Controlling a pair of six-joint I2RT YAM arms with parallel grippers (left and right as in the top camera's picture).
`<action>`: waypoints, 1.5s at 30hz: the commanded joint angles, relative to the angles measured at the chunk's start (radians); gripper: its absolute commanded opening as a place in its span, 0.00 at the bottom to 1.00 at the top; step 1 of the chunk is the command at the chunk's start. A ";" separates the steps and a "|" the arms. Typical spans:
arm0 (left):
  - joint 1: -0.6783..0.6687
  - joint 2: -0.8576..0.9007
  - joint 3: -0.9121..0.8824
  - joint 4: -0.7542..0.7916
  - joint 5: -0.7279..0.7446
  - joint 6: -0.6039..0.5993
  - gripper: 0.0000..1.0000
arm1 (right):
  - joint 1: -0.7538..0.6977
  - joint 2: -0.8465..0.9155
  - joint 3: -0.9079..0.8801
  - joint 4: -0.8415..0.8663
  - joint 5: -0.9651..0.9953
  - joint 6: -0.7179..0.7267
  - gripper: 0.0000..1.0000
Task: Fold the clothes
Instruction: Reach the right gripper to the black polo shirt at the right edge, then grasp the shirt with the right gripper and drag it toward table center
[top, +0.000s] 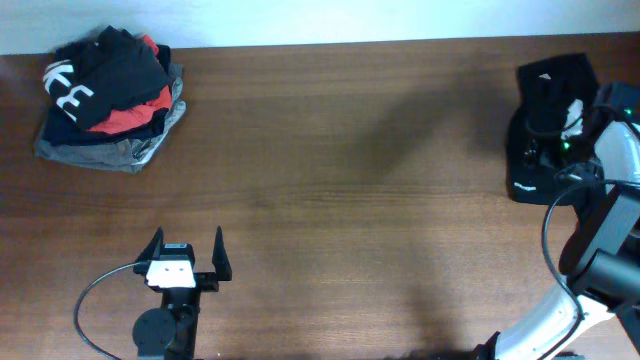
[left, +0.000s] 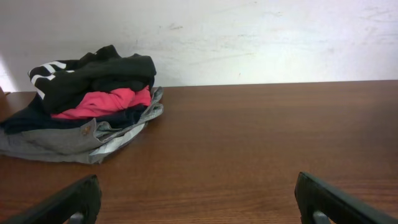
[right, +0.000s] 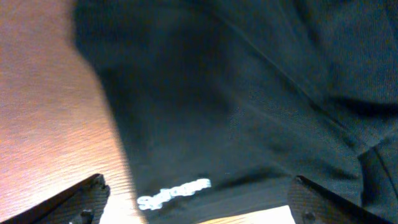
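Nearby, at the robot's edge of the table (top: 350, 150), the left gripper (top: 188, 248) is held well above bare wood. Its two dark, tapered fingers (left: 65, 202) are spread as wide as they go, with nothing between them. Its wrist view shows smooth reddish-brown wood with a fine straight grain and a soft sheen, running away from it. Farther out on the right lies the top (top: 528, 100), a rumpled heap of soft matt black fabric bunched near the table's right edge, its folds loose and rounded. The right gripper (right: 196, 190) is just above that heap, and the arm's white and black links reach in from the near right corner. From its wrist camera the cloth fills almost the whole view, blurred by closeness. A raised seam crosses it diagonally, small white lettering (right: 174, 193) is printed near its lower edge, and a strip of glossy wood shows on the left. The jaws stand wide apart, one black finger at each lower corner, and grip nothing; whether the tips touch the fabric cannot be told. Farthest away, in the far left corner, sits a pile (top: 110, 100) of garments: grey at the bottom, then navy, then red, with a crumpled black one bearing big white letters on top. Behind it is a plain pale wall (left: 249, 37).
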 joint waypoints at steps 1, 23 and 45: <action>0.004 -0.007 -0.004 -0.005 0.011 0.019 0.99 | -0.008 0.032 0.021 -0.002 -0.062 -0.007 0.93; 0.004 -0.007 -0.004 -0.005 0.011 0.019 0.99 | 0.112 0.056 -0.012 0.015 0.059 -0.003 0.83; 0.004 -0.007 -0.004 -0.005 0.011 0.019 0.99 | 0.113 0.137 -0.013 -0.010 0.113 -0.006 0.35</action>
